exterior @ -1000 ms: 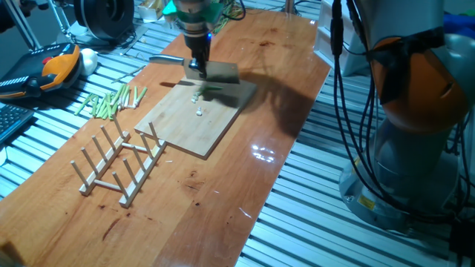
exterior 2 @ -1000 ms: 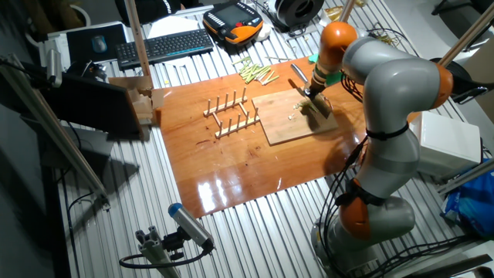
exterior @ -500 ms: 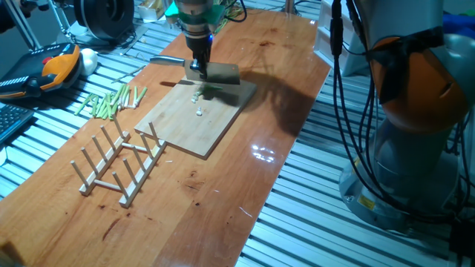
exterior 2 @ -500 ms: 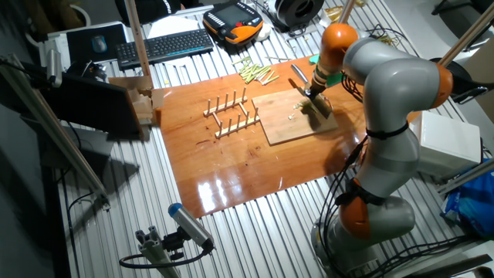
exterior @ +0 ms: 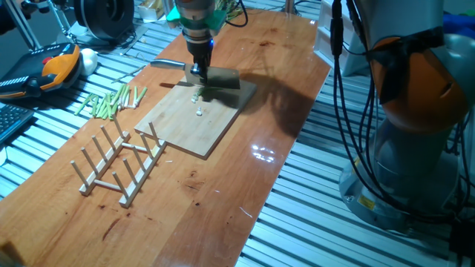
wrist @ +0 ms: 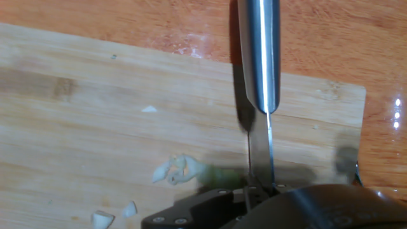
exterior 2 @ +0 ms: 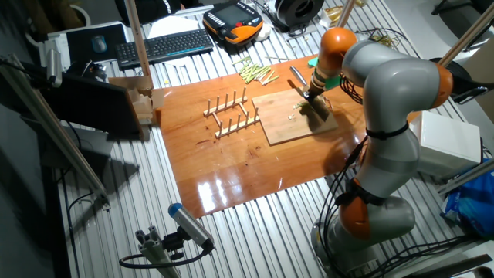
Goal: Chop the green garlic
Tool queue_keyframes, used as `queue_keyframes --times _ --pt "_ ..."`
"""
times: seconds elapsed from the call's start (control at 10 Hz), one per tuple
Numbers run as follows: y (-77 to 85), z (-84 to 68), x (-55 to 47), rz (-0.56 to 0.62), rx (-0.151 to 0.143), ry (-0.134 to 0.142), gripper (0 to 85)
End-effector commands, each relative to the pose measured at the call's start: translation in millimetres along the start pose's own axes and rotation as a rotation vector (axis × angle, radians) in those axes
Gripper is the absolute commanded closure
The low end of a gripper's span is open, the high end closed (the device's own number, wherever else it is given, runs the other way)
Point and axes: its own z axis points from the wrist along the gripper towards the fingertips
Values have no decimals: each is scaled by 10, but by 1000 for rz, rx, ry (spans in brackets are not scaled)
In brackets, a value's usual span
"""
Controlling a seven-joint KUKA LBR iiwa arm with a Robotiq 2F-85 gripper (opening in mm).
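Reaching down over the far end of the wooden cutting board (exterior: 197,119), the arm holds its gripper (exterior: 197,70) nearly vertical, the wrist pointing straight at the board. A knife (wrist: 259,70) is clamped in it: in the hand view the steel handle runs up the frame from the gripper's black body and the thin blade stands edge-down on the board. The fingers themselves are closed on the knife. In one fixed view the broad blade (exterior: 221,77) juts to the side of the gripper, low over the board.

The green garlic (wrist: 219,175) lies on the board just beside the blade, a short pale-green piece with whitish cut bits (wrist: 172,170) at its end; more small white bits (wrist: 130,209) lie scattered nearby.

Off the board, a heap of green sticks (exterior: 111,101) lies on the table toward the far left, and a wooden peg rack (exterior: 122,165) stands near the board's near corner. None of them is between the gripper and the garlic.

The table (exterior: 245,178) is glossy reddish-brown wood set on a ribbed aluminium bench (exterior 2: 255,232). An orange-and-black pendant (exterior 2: 235,19) and a keyboard (exterior 2: 164,46) lie beyond the table, and the robot's grey-and-orange base (exterior: 415,111) stands at its side
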Motion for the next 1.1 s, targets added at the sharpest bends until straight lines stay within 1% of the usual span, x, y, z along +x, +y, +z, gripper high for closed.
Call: queue_keyframes --times 0.0,0.2,0.4,0.5,0.7,0.8,0.9,1.0 --pt "-2 20 13 1 -2 -1 850" --pt "-13 84 28 1 -4 -14 850" --pt "-2 71 22 3 -6 -14 850" --pt "3 -6 -6 4 -7 3 850" --pt "-7 -230 -81 5 -6 34 850" --pt "-7 -295 -109 6 10 39 850" --pt "-47 -297 -100 -2 17 34 850" --pt "-102 -249 -62 -10 21 20 850"
